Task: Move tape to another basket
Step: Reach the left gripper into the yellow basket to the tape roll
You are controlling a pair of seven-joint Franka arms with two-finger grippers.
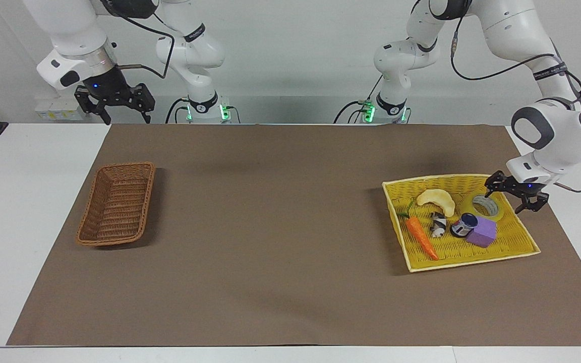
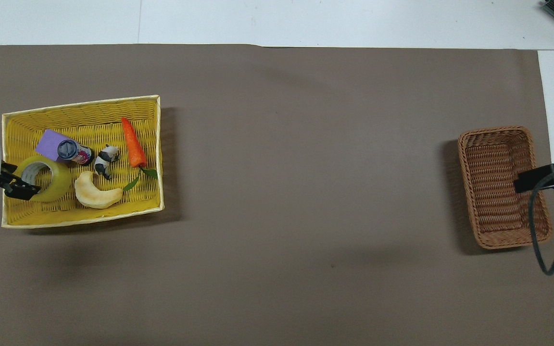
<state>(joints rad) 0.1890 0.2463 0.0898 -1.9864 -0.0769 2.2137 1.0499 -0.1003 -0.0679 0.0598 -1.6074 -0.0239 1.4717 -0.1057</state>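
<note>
The tape (image 1: 487, 205) lies flat in the yellow tray (image 1: 472, 253), at its corner toward the left arm's end, beside a purple block (image 1: 482, 232). The left gripper (image 1: 511, 196), jaws spread, straddles the roll's wall. The roll looks light, stiff and slick: pinch wall and core. The right gripper (image 1: 114, 101) waits, released. No writing is legible

No text can be read anywhere; the small bottle (image 1: 464, 225) bears a label, its print too small to make out.
</note>
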